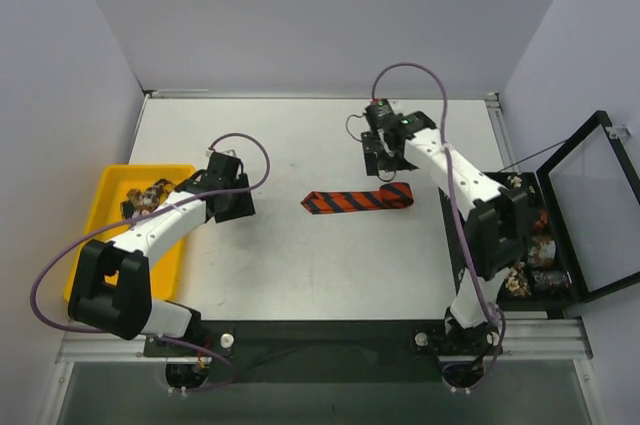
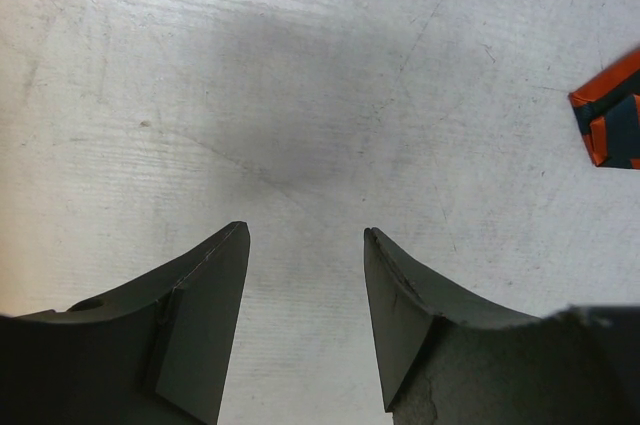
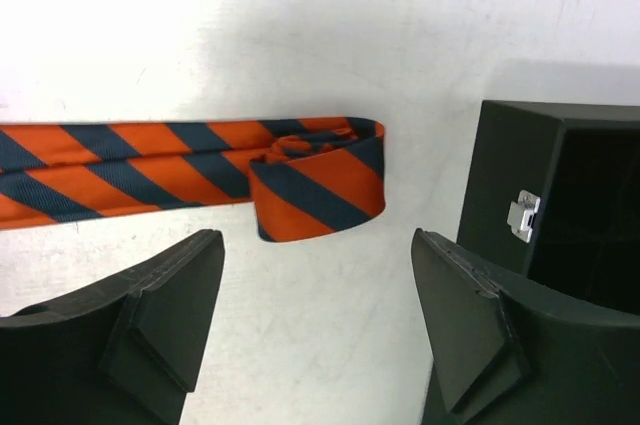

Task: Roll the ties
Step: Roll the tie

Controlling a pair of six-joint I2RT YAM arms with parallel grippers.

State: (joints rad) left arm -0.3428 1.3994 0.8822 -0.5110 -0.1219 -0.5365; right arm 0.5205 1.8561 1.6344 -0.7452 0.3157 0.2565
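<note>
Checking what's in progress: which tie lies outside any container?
The orange-and-navy striped fabric necktie, flat on the white table with one end curled over. The brown patterned ties sit in the yellow plastic tray or the black lidded box.

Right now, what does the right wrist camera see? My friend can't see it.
An orange and dark blue striped tie lies flat on a white table, its right end curled into a small loose roll. The right tool hangs open just in front of the roll, not touching it, and a black box sits at the right.
</note>
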